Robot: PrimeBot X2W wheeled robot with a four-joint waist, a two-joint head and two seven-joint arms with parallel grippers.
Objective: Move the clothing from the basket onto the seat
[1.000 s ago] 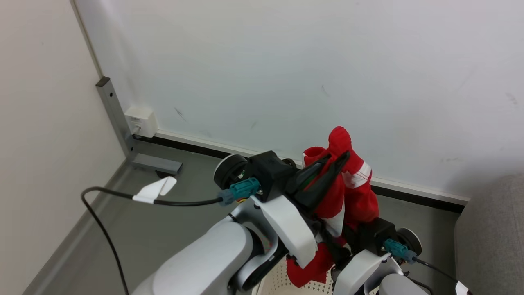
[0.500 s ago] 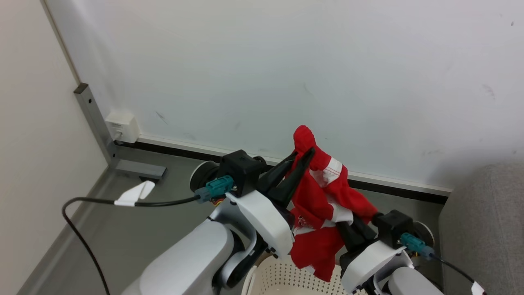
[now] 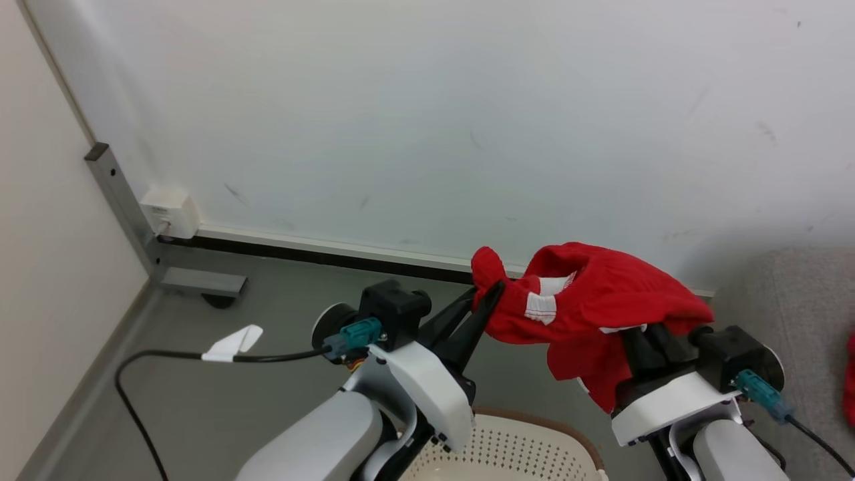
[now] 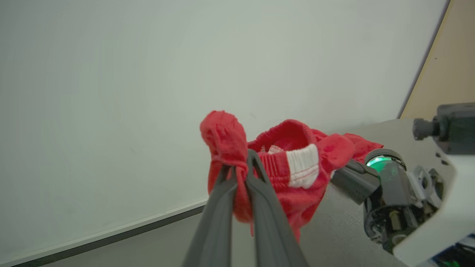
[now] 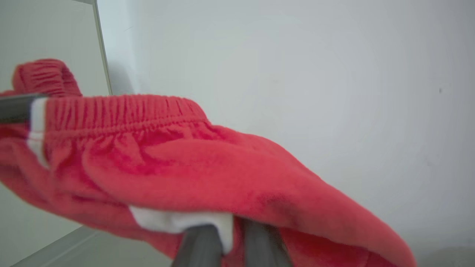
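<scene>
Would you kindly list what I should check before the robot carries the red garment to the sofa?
1. Grip of left tool on garment: ok, shut on it.
2. Grip of right tool on garment: ok, shut on it.
3. Is the garment lifted clear of basket: ok.
4. Is the sofa in sight at the robot's right: ok.
5. Room on sofa for the garment: cannot tell, mostly out of frame.
</scene>
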